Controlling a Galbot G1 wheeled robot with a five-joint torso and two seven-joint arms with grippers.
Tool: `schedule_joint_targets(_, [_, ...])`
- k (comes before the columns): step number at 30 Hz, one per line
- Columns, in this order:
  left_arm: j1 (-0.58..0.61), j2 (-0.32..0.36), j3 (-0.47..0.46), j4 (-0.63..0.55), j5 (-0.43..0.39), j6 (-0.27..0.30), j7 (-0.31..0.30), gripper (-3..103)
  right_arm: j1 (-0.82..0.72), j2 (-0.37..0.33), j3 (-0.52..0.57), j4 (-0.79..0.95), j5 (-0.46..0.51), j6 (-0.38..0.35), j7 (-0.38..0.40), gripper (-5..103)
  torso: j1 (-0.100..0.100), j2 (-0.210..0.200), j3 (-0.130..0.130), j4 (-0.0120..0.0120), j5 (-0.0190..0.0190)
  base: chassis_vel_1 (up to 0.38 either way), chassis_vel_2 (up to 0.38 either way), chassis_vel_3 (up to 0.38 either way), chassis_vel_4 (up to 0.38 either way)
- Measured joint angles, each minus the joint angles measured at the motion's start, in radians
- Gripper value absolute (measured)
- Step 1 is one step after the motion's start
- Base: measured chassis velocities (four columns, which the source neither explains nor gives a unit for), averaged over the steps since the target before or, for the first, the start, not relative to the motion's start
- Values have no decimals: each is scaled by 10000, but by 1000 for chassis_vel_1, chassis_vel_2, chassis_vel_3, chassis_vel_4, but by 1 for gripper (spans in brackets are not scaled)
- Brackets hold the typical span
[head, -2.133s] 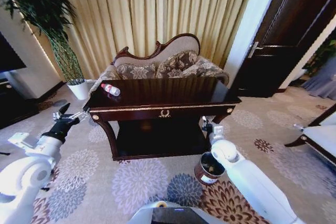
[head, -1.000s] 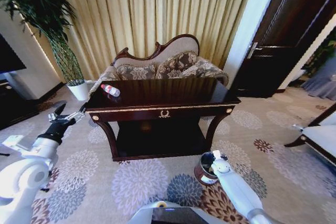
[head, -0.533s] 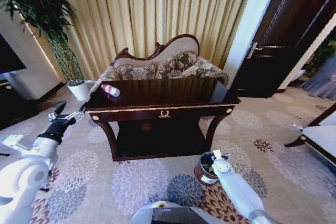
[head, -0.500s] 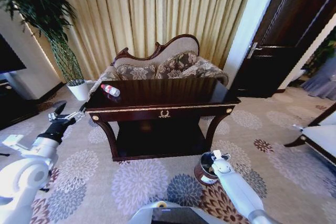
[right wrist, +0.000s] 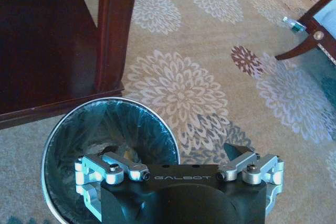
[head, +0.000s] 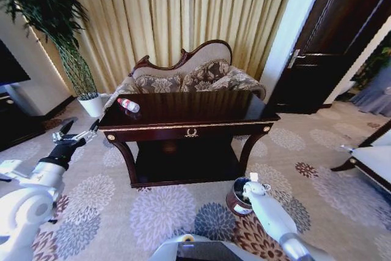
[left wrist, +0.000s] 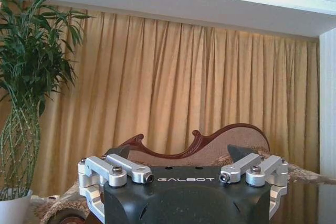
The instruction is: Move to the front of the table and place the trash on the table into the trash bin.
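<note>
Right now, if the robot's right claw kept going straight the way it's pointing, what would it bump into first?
Most likely the trash bin. The right gripper hangs open just above the bin's shiny rim, pointing down toward its lined inside. Depth is hard to judge, so it may clip the rim rather than drop cleanly in.

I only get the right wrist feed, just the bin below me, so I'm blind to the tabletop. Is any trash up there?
Observer: Yes, a bottle lies at the far left corner of the table.
Operator: Where's the left gripper?
Observer: The left gripper hovers off the table's left end, fingers open.
Operator: Which side of the table is this bin on?
Observer: The bin stands near the table's front right leg.
</note>
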Motion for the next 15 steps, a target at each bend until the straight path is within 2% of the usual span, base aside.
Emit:
schedule_joint_targets(4, [-15, 33, 3, -64, 0, 0, -6, 100, -157, -129, 120, 320, -276, 436, -287, 100, 1, -1, 1, -4, 0, 0, 0, 0, 0])
schedule_joint_targets(6, [-41, 40, 55, -90, 23, 0, -12, 100, -425, -251, 289, 1032, -790, 1404, -753, 100, 0, 0, 0, -3, 1, 0, 0, 0, 0])
schedule_joint_targets(7, [-41, 40, 55, -90, 23, 0, -12, 100, -425, -251, 289, 1032, -790, 1404, -753, 100, 0, 0, 0, -3, 1, 0, 0, 0, 0])
schedule_joint_targets(9, [-71, 25, 163, -100, 90, 0, -25, 100, -831, -419, 439, 2428, -1240, 2435, -1161, 100, 0, 0, 0, -2, -1, 0, 0, 0, 0])
schedule_joint_targets(10, [-71, 25, 163, -100, 90, 0, -25, 100, -831, -419, 439, 2428, -1240, 2435, -1161, 100, 0, 0, 0, -2, -1, 0, 0, 0, 0])
schedule_joint_targets(12, [-92, 5, 249, -101, 174, 0, -26, 100, -1075, -507, 499, 3505, -1745, 3343, -1285, 100, 0, 0, 0, 0, -2, 0, 0, 0, 0])
schedule_joint_targets(13, [-92, 5, 249, -101, 174, 0, -26, 100, -1075, -507, 499, 3505, -1745, 3343, -1285, 100, 0, 0, 0, 0, -2, 0, 0, 0, 0])
schedule_joint_targets(14, [-93, 3, 281, -101, 267, -47, -31, 100, -1193, -542, 527, 4003, -1973, 3830, -1366, 100, 1, 0, 0, -1, -2, 0, 0, 0, 0])
schedule_joint_targets(15, [-93, 3, 281, -101, 267, -47, -31, 100, -1193, -542, 527, 4003, -1973, 3830, -1366, 100, 1, 0, 0, -1, -2, 0, 0, 0, 0])
